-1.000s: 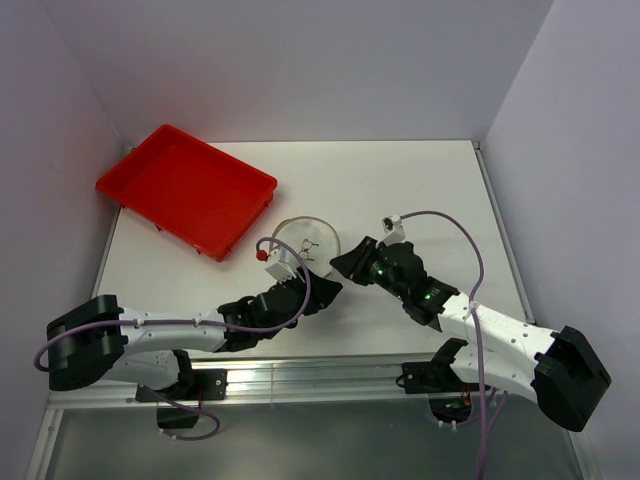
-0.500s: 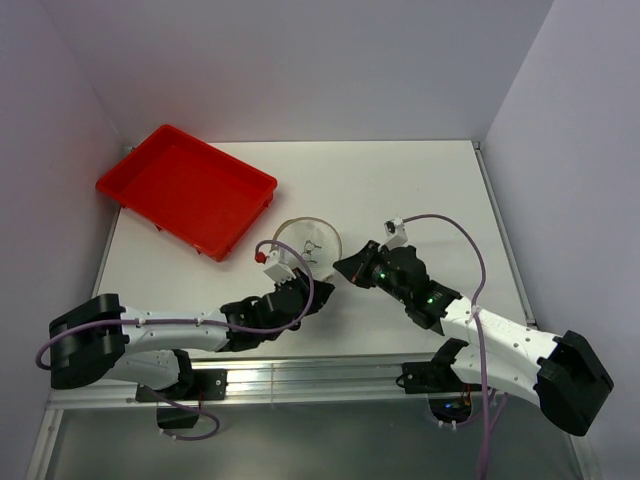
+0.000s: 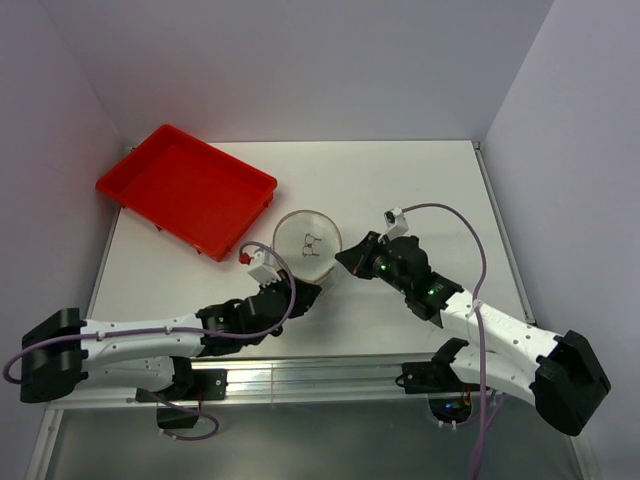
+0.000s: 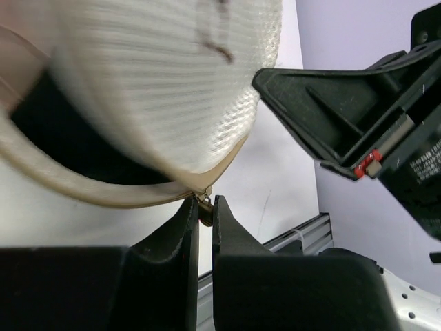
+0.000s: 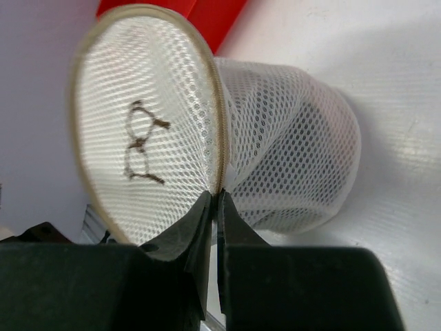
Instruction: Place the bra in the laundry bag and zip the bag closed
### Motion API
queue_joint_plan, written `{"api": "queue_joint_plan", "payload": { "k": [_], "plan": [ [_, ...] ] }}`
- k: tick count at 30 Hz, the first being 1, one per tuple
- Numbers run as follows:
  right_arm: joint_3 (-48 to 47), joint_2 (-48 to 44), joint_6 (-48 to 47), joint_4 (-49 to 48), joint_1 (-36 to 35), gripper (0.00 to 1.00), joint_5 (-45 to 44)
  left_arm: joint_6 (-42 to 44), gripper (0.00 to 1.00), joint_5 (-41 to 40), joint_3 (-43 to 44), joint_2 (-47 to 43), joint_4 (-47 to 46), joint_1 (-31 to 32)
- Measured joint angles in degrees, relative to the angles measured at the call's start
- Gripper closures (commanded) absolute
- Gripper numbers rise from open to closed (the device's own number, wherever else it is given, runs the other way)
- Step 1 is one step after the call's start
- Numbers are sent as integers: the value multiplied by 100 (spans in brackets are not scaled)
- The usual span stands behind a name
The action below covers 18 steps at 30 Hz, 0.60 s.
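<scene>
The laundry bag (image 3: pixel 308 242) is a round white mesh drum with a black bra outline on its face, near the table's middle. In the left wrist view the bag (image 4: pixel 172 89) fills the upper left, dark contents showing through its open side. My left gripper (image 4: pixel 204 210) is shut on the small zipper pull (image 4: pixel 204 209) at the bag's rim. My left gripper shows in the top view (image 3: pixel 312 290) just below the bag. My right gripper (image 5: pixel 218 203) is shut on the bag's rim seam (image 5: pixel 219 138). It sits at the bag's right edge in the top view (image 3: pixel 345 262).
A red plastic tray (image 3: pixel 185 188) lies at the back left of the white table (image 3: pixel 420 190). Grey walls close in the left, back and right. The aluminium rail (image 3: pixel 300 375) runs along the near edge.
My left gripper has moved slightly left and closed on the zipper pull. The bag's face has turned more upward. My right gripper moved slightly up with the rim.
</scene>
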State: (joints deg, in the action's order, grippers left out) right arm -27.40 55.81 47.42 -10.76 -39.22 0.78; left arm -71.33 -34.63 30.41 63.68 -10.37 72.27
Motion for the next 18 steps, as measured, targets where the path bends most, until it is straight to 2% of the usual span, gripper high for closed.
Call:
{"api": "queue_joint_plan", "payload": {
  "k": [9, 14, 15, 16, 17, 18],
  "plan": [
    [-546, 544, -597, 302, 503, 100, 824, 232, 100, -396, -267, -1325, 1237, 0],
    [-1290, 1119, -977, 647, 669, 100, 1294, 319, 100, -466, -378, -1696, 1355, 0],
    [-1547, 1307, -1088, 817, 688, 97, 1366, 345, 100, -461, -415, -1700, 1292, 0],
    [-1851, 1530, -1220, 973, 695, 90, 1445, 385, 100, -431, -455, -1681, 1191, 0],
    [-2087, 1698, -1309, 1095, 699, 65, 1513, 426, 100, -420, -485, -1631, 1084, 0],
    [-2310, 1847, -1394, 1198, 699, 50, 1532, 448, 100, -417, -496, -1530, 964, -2]
  ]
}}
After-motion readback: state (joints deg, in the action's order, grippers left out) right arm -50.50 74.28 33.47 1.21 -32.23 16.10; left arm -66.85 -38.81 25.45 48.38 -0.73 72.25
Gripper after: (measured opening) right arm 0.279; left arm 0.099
